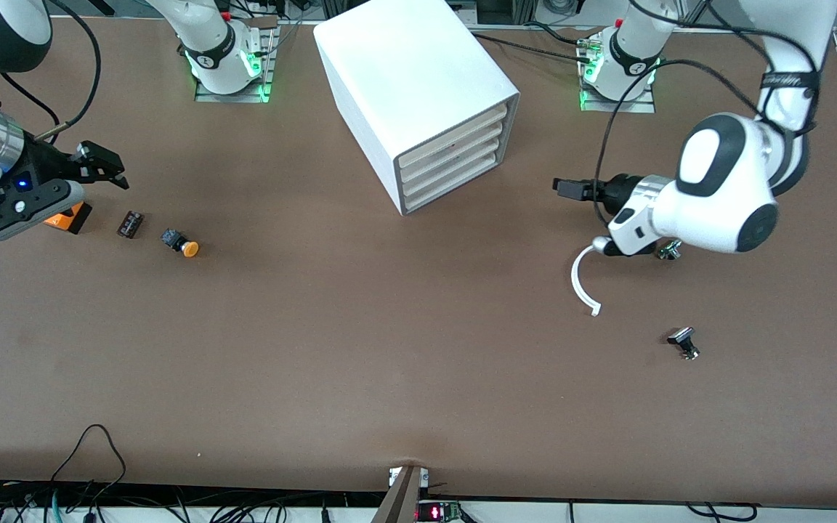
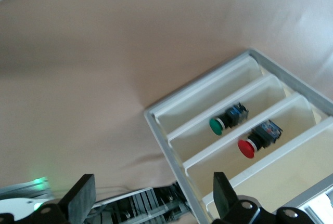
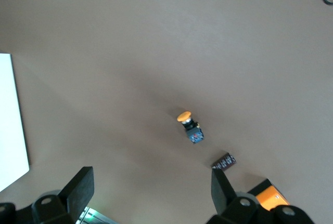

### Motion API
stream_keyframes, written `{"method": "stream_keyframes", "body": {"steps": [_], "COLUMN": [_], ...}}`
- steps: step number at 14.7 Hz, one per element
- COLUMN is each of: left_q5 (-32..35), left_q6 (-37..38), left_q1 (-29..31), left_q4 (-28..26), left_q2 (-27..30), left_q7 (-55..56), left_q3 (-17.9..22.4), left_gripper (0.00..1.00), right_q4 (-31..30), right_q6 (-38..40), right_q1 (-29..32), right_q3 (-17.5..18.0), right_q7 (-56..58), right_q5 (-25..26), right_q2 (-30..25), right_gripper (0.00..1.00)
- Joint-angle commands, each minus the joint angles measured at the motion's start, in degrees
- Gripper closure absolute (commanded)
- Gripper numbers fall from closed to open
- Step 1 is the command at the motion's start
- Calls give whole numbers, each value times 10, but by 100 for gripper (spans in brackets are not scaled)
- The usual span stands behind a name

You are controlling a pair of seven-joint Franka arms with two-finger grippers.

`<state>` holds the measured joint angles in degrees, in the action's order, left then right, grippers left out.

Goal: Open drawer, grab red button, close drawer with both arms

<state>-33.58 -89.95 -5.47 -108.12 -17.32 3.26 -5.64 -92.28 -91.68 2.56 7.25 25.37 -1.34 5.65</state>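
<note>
Waiting released over the worktop (image 1: 360, 349), both pincers, left (image 1: 567, 187) and right (image 1: 102, 165), had the red button still to grab.

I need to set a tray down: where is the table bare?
Bare: the wide stretch nearer the camera than the cabinet, between the orange button and the white hook. Crowded: each table end, under the open right gripper and left gripper.

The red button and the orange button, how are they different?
The red button lies inside the cabinet, in one of its shelves; the orange button lies out on the table toward the right arm's end. One cap is red, the other orange-yellow. Both lie on their sides, have round caps and dark bodies, and neither is held.
</note>
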Motion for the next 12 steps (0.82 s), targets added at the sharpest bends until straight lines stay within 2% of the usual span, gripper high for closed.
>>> {"method": "stream_keyframes", "body": {"steps": [1, 3, 6, 7, 9, 12], "left_q5": [-68, -99, -190, -201, -216, -237], "left_q6": [0, -16, -64, -76, -81, -81], "left_q1": [-16, -33, -67, -76, -77, -77], "left_q4": [-23, -42, -84, -90, -99, -117], "left_q2": [-34, -56, -75, -75, -74, -73], "left_q7": [-75, -139, -184, -186, -187, -230], "left_q3": [-2, -3, -4, -10, -30, -41], "left_gripper": [0, 0, 0, 0, 0, 2], "right_q4": [24, 22, 25, 26, 40, 57], "right_q6": [-26, -78, -83, -84, -87, -140], "right_q1": [-30, -39, -68, -74, -103, -137], "right_q3": [28, 30, 34, 36, 36, 36], "right_q7": [-1, 8, 9, 20, 92, 202], "right_q5": [-6, -8, -7, -8, -10, -14], "right_q2": [36, 45, 52, 53, 67, 91], "right_gripper": [0, 0, 0, 0, 0, 0]}}
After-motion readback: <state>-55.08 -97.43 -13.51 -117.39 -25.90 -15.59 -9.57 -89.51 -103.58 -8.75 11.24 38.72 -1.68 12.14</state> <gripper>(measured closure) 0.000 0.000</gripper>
